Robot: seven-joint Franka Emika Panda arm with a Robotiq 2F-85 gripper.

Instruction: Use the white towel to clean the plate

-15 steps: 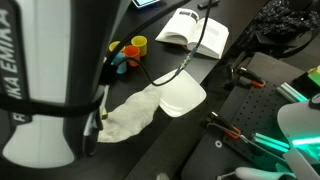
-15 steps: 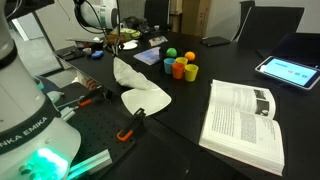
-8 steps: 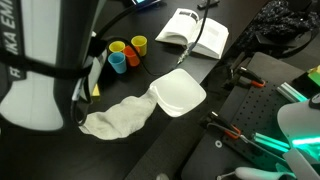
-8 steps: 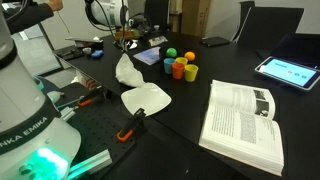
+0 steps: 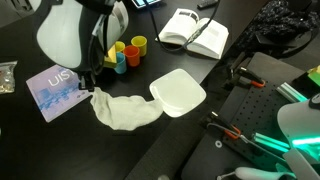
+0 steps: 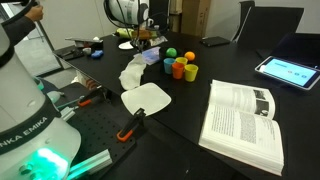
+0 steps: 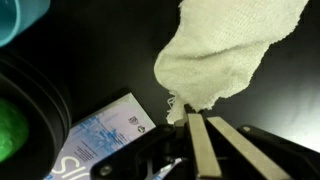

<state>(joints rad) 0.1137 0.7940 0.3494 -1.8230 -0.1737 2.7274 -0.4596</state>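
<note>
The white towel lies wrinkled on the dark table, its right end touching the left rim of the plate. The plate is white and square, and nothing lies on it. My gripper is shut on the towel's far left corner, next to the booklet. In the wrist view the gripper shows both fingers pressed together, with a tip of the towel pinched at their ends. In an exterior view the towel hangs up from the plate toward the gripper.
A blue-and-white booklet lies under the gripper's left side. Coloured cups stand just behind. An open book lies at the back. Orange-handled clamps and a green-lit base stand to the right. A tablet lies beyond the open book.
The arm has swung away from the camera toward the booklet and cups, dragging the towel's corner with it. The towel now stretches out to the left of the plate.
</note>
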